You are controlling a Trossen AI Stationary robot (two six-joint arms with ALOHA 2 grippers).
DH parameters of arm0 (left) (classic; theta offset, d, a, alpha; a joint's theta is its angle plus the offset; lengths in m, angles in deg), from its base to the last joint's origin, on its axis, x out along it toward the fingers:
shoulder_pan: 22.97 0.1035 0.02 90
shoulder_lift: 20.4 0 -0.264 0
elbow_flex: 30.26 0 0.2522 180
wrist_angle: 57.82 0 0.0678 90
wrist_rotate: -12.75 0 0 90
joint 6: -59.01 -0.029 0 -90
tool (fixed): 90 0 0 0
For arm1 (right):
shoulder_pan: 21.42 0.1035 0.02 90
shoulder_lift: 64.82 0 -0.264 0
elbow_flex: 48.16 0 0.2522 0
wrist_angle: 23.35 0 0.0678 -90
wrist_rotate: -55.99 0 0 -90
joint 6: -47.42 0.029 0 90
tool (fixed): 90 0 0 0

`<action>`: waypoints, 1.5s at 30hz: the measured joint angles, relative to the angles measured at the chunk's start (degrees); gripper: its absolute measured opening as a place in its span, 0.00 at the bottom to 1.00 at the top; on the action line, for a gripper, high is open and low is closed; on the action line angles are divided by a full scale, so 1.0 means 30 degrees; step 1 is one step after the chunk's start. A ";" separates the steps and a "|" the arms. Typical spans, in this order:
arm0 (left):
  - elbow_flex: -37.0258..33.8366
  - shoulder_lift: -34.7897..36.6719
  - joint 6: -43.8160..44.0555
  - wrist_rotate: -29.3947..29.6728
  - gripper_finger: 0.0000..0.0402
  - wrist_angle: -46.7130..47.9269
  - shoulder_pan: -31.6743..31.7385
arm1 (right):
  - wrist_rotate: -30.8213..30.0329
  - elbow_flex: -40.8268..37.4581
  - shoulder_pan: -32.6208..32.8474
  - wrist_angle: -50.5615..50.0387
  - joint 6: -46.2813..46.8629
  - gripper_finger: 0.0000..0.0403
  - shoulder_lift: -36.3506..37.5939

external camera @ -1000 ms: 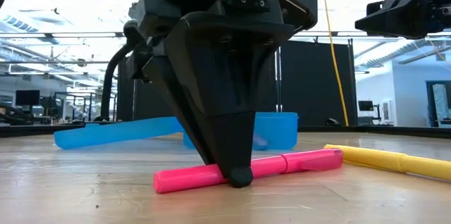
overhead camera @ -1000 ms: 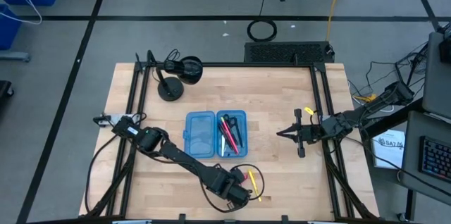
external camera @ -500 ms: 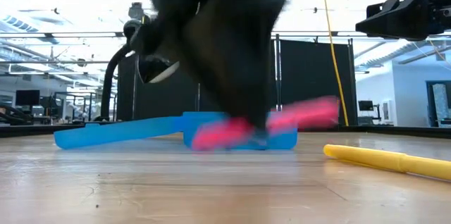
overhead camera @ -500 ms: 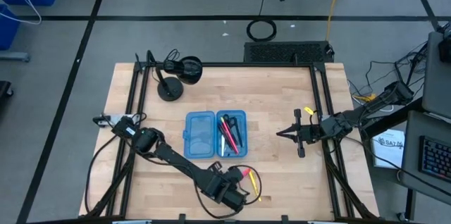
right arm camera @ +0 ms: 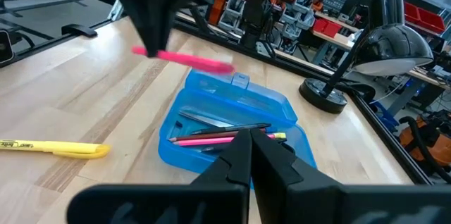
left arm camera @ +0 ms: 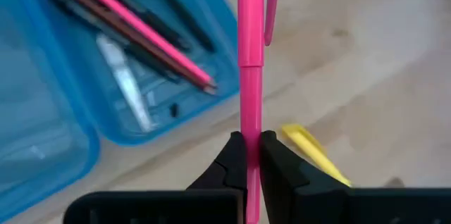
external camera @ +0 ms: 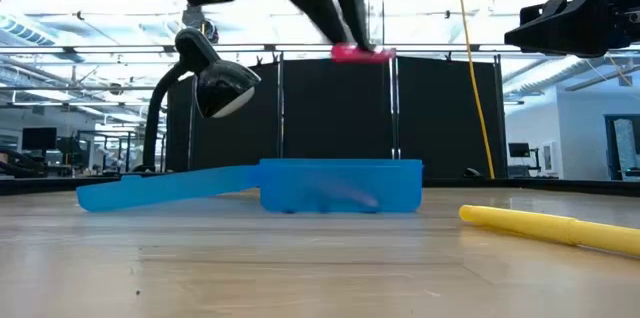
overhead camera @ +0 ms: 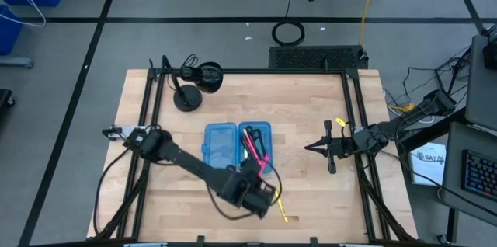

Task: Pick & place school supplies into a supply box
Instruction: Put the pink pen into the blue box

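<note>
Above the near corner of the translucent blue plastic supply box (overhead camera: 238, 147), the slim pink marker (left arm camera: 250, 48) hangs in the air, pinched low on its barrel between the two dark fingers of the left gripper (left arm camera: 250, 155). Its capped end, with the pocket clip, points out towards the box. It looks light, stiff and smooth, so a pinch across the barrel should carry it, though a hold this close to one end may let it swing or slip if the wrist turns fast; a hold nearer the middle would sit steadier.

The box lies open and flat near the middle of the pale wooden table (overhead camera: 311, 107). Its right-hand half already holds a thin pink pencil (left arm camera: 137, 27), dark pens and something silvery, perhaps the scissors; the other half looks bare. The walls are low, so the marker should clear the rim easily and is best laid lengthwise beside the others.

A yellow highlighter (external camera: 545, 226) lies on the table near the front edge, just beyond the left gripper and apart from the box. The right gripper (overhead camera: 320, 147) waits to the right of the box, its fingers pressed together and holding nothing. A black round-based desk lamp (overhead camera: 190, 84) stands at the far left, well clear of the path.
</note>
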 joint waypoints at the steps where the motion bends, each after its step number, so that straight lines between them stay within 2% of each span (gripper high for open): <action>1: -0.0003 0.0050 0.0038 -0.0320 0.04 0.0266 0.0334 | 0.0000 0.0003 0.0007 0.0020 0.0000 0.00 0.0000; 8: -0.0179 0.0146 -0.0799 -0.3613 0.04 0.0922 0.3395 | 0.0000 0.0004 0.0000 0.0000 -0.0016 0.00 0.0000; 17: -0.0207 -0.0086 -0.2143 -0.4086 0.04 0.1641 0.6274 | -0.0016 0.0002 0.0002 -0.1189 -0.0211 0.00 -0.0007; 25: -0.0240 -0.0203 -0.0711 -0.4290 0.04 0.3298 0.5803 | -0.0029 0.0004 0.0002 -0.1956 -0.0552 0.00 -0.0007; 30: -0.1957 -0.0243 0.0370 -0.5201 0.04 0.3290 0.5744 | -0.0029 0.0004 0.0000 -0.1827 -0.0525 0.00 0.0007; 36: -0.4299 -0.0240 0.0159 -0.6088 0.04 0.0989 0.6256 | -0.0017 0.0002 0.0006 -0.1392 -0.0333 0.00 0.0007; 45: -0.5396 -0.0122 -0.0233 -0.6792 0.01 -0.1779 0.6564 | -0.0007 -0.0001 0.0005 -0.1054 -0.0284 0.00 0.0015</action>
